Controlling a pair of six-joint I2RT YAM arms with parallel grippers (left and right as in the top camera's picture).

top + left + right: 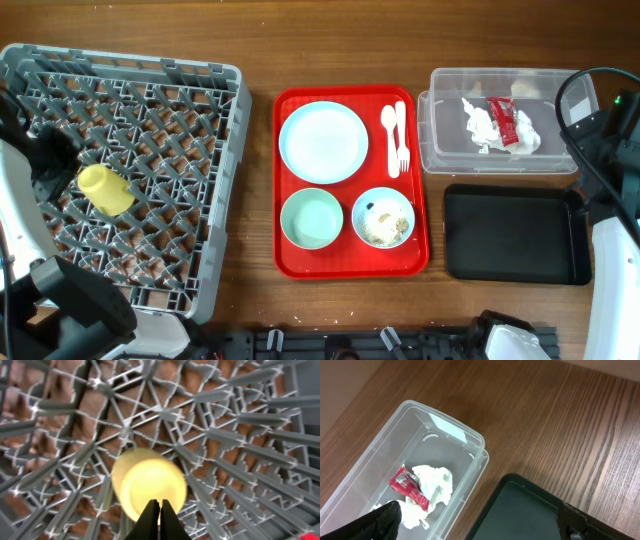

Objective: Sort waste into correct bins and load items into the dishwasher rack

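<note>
The small yellow cup lies on its side among the pegs of the grey dishwasher rack. In the left wrist view the cup sits just past my left gripper, which is shut and empty. My right gripper is wide open, near the right end of the clear tub. The tub holds the white napkin and the red sauce packet. On the red tray are the plate, spoon, fork, an empty bowl and a bowl with food scraps.
In the overhead view the clear tub stands at the back right with the black tray in front of it. My right arm hangs over the tub's right end. Bare wood lies between rack and red tray.
</note>
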